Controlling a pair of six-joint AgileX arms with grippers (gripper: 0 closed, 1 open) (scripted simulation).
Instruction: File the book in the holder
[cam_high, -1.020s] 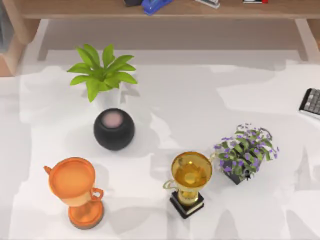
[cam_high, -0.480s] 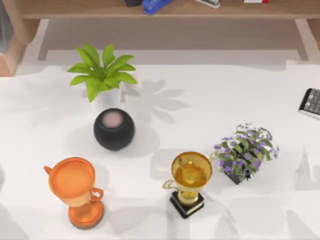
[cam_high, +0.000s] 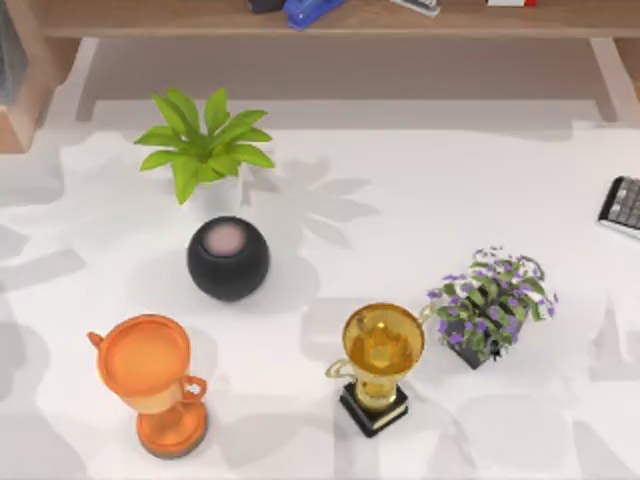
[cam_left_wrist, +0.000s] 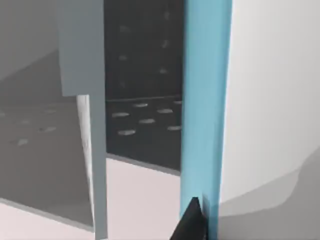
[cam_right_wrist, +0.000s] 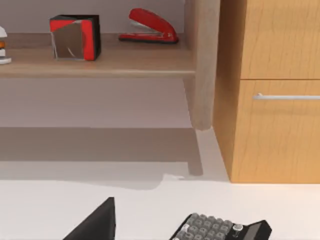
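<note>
- 2 trophy cups stand at the table's near side: an orange plastic-looking trophy (cam_high: 150, 375) at the left and a shiny gold trophy on a black base (cam_high: 378, 360) nearer the middle.
- 2 potted plants: a green leafy plant in a white pot (cam_high: 205, 150) and a purple-flowered plant in a dark pot (cam_high: 490, 300).
- 1 round black speaker (cam_high: 228, 258) sits just in front of the green plant.
- 1 grey-keyed calculator (cam_high: 622, 205) lies at the table's right edge.
- The thin blue book is upright, just beside the left gripper.
- The dark grey holder with oval holes is close beside the book.
- The white table (cam_high: 450, 190) is open between the 2 plants.
- The left gripper (cam_left_wrist: 192, 225) is close beside the upright blue book (cam_left_wrist: 205, 100); its opening and hold cannot be told.
- The right gripper (cam_right_wrist: 95, 225) is low near the calculator, facing a red stapler (cam_right_wrist: 150, 27); cannot tell likewise.
</note>
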